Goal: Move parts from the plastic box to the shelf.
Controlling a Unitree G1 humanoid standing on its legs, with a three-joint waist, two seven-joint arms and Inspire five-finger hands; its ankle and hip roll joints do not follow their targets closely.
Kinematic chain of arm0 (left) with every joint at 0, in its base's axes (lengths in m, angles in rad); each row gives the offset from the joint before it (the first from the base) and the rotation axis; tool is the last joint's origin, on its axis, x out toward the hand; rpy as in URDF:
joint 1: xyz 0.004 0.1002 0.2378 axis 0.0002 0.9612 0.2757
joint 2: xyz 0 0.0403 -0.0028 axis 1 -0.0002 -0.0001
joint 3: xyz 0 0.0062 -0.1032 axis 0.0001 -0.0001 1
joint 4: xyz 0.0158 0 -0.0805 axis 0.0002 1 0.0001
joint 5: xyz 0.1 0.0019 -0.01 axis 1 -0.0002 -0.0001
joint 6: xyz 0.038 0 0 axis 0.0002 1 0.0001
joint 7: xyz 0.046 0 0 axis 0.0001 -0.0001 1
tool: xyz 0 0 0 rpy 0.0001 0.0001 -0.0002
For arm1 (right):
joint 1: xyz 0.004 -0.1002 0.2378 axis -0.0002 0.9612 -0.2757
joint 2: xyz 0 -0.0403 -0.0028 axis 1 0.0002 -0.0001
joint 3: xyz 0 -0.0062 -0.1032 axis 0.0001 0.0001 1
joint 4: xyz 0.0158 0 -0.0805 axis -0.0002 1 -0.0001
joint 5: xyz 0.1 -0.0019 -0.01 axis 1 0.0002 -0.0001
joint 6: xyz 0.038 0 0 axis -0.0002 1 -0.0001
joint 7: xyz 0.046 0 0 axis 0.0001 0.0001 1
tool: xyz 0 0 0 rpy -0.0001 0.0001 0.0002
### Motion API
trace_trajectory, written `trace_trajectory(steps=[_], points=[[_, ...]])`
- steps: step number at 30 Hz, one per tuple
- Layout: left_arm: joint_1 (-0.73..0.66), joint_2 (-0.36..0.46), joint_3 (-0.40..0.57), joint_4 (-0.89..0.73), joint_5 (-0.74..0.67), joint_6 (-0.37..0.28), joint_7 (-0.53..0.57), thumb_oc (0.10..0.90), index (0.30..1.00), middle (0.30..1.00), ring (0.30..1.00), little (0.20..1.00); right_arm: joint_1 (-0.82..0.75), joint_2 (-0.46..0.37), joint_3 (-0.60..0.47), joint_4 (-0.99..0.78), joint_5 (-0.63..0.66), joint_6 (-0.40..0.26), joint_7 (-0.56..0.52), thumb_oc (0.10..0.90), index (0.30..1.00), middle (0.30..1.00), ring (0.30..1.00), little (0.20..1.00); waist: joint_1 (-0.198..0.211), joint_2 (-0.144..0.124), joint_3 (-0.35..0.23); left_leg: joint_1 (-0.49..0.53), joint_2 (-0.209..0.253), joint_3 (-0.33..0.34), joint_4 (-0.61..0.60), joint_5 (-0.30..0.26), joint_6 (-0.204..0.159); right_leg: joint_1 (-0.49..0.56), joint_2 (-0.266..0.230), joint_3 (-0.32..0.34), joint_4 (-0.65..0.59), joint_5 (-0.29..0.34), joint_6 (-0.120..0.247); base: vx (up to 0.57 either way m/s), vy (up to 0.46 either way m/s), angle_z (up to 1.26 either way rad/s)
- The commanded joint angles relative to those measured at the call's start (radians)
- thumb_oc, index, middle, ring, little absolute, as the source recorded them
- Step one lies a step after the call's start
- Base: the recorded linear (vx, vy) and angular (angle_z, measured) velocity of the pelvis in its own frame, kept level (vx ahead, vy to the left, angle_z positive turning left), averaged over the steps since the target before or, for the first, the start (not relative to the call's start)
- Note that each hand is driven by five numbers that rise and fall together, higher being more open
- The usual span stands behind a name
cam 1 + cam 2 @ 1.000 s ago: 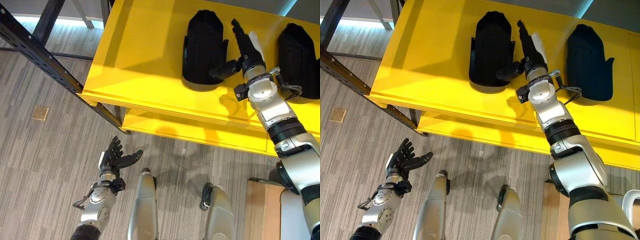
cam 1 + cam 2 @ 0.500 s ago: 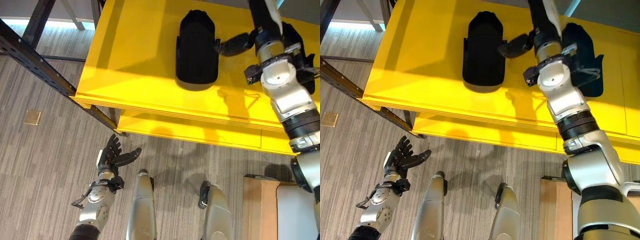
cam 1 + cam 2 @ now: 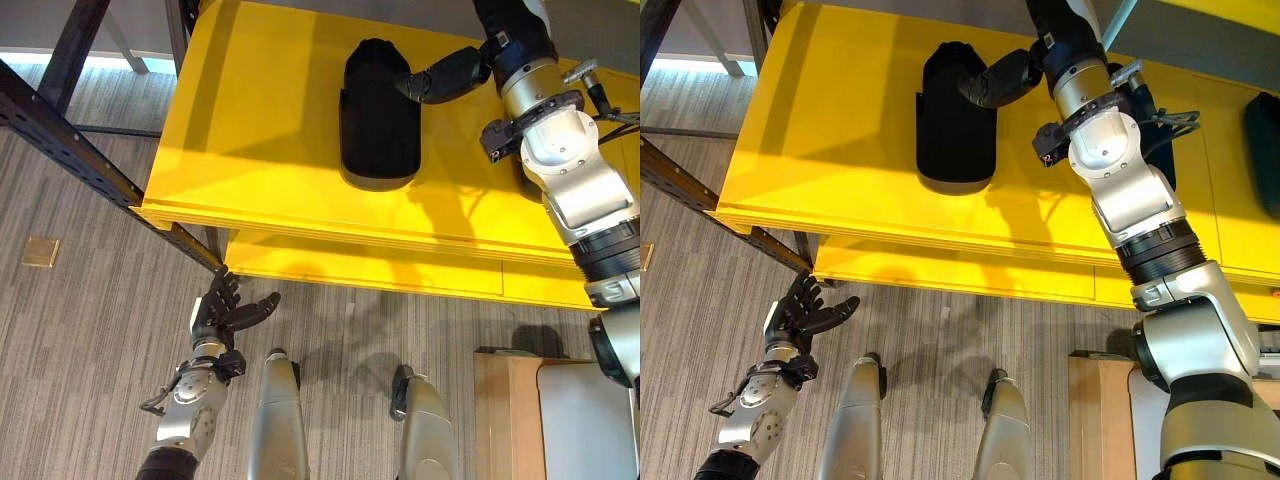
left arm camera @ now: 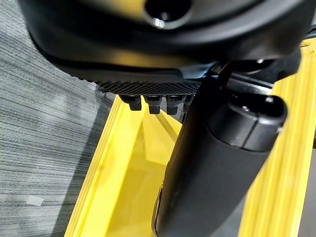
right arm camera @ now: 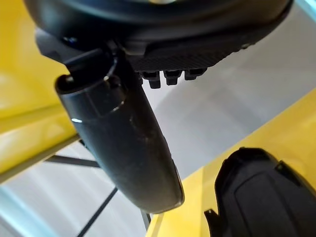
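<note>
Black parts are lying on the yellow shelf (image 3: 260,130). One black part (image 3: 378,112) is resting flat near the middle of the shelf top, well back from the front edge. Another black part (image 3: 1262,135) is lying far over on the right side. The right hand (image 3: 500,45) is being held above the shelf, just beside the middle part, with its thumb (image 3: 443,76) sticking out over the part's top end. The thumb is straight and nothing is being pinched; the fingers are spread. The left hand (image 3: 225,315) is being held low over the grey floor (image 3: 70,330), spread and empty.

It looks like the middle part is being reached for. Next, the right hand should probably be moved over that part.

Lots of bare yellow room is left on the shelf's left side. A dark metal post (image 3: 70,120) is standing by the left corner, so it should be kept clear of.
</note>
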Motion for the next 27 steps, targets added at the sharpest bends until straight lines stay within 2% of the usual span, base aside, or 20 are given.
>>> trace_trajectory(steps=[1, 10, 27], points=[[0.017, 0.035, 0.015, -0.055, 0.036, -0.072, -0.029, 0.9, 1.0, 1.0, 1.0, 1.0, 0.01, -0.053, 0.036, -0.094, -0.025, -0.077, 0.059, 0.9, 1.0, 1.0, 1.0, 1.0, 0.004, -0.033, -0.13, 0.009, 0.025, -0.049, -0.05, 0.008, 0.022, 0.101, -0.003, -0.001, 0.017, -0.069, -0.064, 0.0, 0.0, 0.0], [0.014, 0.025, 0.016, -0.052, 0.034, -0.068, -0.034, 0.9, 1.0, 1.0, 1.0, 1.0, 0.071, -0.036, 0.09, -0.117, -0.02, -0.07, 0.133, 0.9, 1.0, 1.0, 1.0, 1.0, 0.001, -0.035, -0.132, 0.019, 0.027, -0.046, -0.064, 0.013, 0.022, 0.117, -0.003, -0.003, -0.004, -0.057, -0.06, 0.0, 0.0, 0.0], [0.003, -0.001, 0.016, -0.033, 0.04, -0.069, -0.028, 0.9, 1.0, 1.0, 1.0, 1.0, 0.175, 0.031, 0.077, -0.156, -0.023, -0.076, 0.172, 0.9, 1.0, 1.0, 1.0, 1.0, -0.004, -0.033, -0.143, 0.025, 0.018, -0.035, -0.091, 0.023, 0.027, 0.136, -0.005, 0.002, -0.056, -0.03, -0.051, 0.0, 0.004, -0.02]])
